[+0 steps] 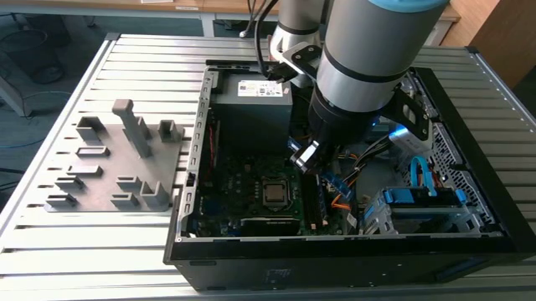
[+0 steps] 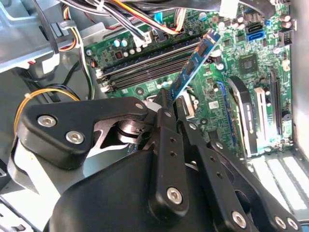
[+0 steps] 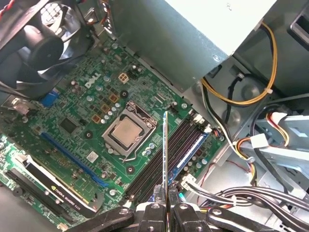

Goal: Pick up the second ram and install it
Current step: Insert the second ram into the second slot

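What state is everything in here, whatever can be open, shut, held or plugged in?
second ram: gripped on edge, above the memory slots, not seated.
tool: shut on the second ram.
computer case: lying flat, side open.
processor: in its socket, uncovered.

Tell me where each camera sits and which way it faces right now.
Exterior view: off the arm, high up, looking down on the open computer case on the slatted table; the arm reaches into it.
First wrist view: on the arm, looking past the gripper onto the motherboard.
Second wrist view: on the arm, looking over the gripper's black links at the same board.
Shared: both wrist views show the gripper shut on the memory strip by the memory slots.
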You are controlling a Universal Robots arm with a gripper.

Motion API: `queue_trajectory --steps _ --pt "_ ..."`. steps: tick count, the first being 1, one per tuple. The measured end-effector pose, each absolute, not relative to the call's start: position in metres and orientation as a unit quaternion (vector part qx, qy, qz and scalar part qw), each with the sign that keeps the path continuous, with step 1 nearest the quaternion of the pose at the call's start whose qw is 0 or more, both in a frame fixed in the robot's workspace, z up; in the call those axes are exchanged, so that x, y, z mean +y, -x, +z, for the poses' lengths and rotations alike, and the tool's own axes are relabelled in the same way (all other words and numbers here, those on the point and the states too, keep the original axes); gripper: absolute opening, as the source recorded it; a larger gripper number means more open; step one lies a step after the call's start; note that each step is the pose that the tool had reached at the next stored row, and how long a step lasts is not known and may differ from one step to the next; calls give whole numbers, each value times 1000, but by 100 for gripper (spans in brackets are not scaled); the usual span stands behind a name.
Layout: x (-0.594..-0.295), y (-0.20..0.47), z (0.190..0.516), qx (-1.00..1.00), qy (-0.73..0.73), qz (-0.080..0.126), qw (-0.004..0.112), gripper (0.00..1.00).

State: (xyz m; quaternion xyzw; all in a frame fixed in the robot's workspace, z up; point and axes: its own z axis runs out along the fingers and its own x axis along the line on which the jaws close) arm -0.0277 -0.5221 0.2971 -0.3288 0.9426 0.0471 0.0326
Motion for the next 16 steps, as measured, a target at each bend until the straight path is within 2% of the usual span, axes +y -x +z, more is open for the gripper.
queue_trajectory --steps 16 --pt "-522 28 297 959 278 45 35 14"
